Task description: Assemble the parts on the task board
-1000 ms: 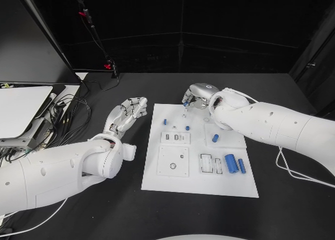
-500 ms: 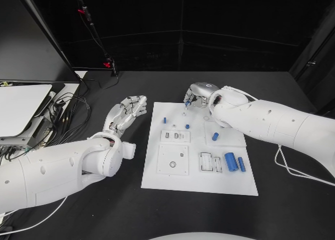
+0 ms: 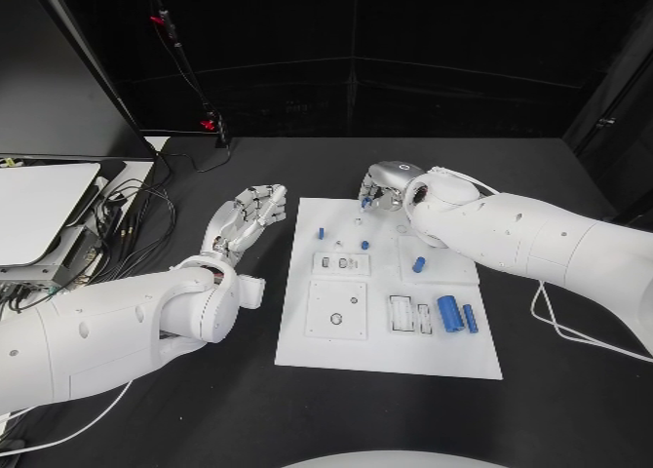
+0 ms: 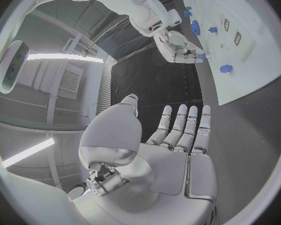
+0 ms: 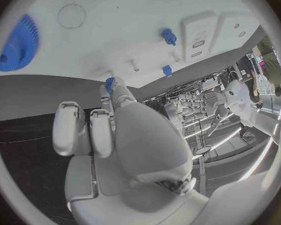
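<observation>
Right hand pinching blue part

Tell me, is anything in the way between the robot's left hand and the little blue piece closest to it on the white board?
Nothing visible. The left hand hovers open over bare black table beside the task board, and the blue piece sits just inside the board's near edge.

Right hand over white task board, small blue part at fingertips. Blue gear on board.
</observation>
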Motion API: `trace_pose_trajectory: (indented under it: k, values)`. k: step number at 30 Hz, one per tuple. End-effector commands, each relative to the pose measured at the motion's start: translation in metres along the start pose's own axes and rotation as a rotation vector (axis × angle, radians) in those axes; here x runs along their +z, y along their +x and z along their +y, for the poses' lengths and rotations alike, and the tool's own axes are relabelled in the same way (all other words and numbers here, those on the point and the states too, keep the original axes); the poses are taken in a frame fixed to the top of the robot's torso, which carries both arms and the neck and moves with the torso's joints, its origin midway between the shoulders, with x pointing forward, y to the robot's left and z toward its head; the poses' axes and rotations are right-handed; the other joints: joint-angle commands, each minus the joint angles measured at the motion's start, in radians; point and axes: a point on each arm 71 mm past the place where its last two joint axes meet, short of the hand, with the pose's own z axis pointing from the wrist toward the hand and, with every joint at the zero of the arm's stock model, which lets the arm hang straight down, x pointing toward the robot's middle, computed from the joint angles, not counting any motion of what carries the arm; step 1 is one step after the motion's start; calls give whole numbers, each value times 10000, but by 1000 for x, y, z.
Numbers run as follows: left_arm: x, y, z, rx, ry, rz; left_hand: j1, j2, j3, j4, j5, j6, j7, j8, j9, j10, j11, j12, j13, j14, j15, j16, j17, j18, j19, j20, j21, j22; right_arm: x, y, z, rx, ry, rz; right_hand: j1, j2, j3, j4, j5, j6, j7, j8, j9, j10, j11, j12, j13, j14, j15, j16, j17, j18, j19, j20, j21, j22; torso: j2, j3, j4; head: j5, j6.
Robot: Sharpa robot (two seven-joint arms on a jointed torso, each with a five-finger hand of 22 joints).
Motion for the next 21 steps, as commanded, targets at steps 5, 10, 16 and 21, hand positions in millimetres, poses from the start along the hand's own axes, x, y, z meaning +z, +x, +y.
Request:
trace_pose_trajectory:
  k: [5,10,16,21]
  values:
    - [-2,1,-21,-11,2790,83,-6,92,-71,0,66,-17,1550,34,-11,6,8,61,-13,-1,7,-56,-15,111,-65,-9,32,-8,2,2,4,-134,-129,76,75,-36,54,20,29,-25,71,-64,11,-23,44,-48,12,441,42,-16,-14,10,-1,47,-35,-15,-2,-11,1,28,-22]
    - [-2,1,-20,-8,2784,83,-2,95,-74,0,66,-17,1551,34,-14,6,8,61,-13,-2,7,-56,-15,111,-65,-10,33,-7,3,4,5,-134,-120,128,76,-13,100,40,30,-22,68,-80,14,-30,43,-45,14,442,44,-13,-2,10,0,52,-35,-11,2,-7,-2,59,-54]
    - [-2,0,-20,1,2747,74,2,98,-76,0,66,-18,1551,34,-16,5,8,62,-13,-3,7,-57,-15,111,-80,-9,26,-17,3,5,4,-134,-79,186,62,-38,119,59,29,-42,74,-108,11,-46,49,-46,14,439,48,-18,-18,12,-4,57,-40,-16,-3,-6,4,53,-82]
    - [-2,0,-20,11,2718,62,2,98,-76,0,66,-18,1551,34,-16,5,8,62,-13,-3,7,-57,-15,111,-80,-9,26,-17,4,6,5,-142,16,299,48,-73,150,85,31,-82,80,-154,6,-85,60,-51,12,435,56,-24,-34,15,-14,64,-50,-30,-4,-2,-14,55,-104]
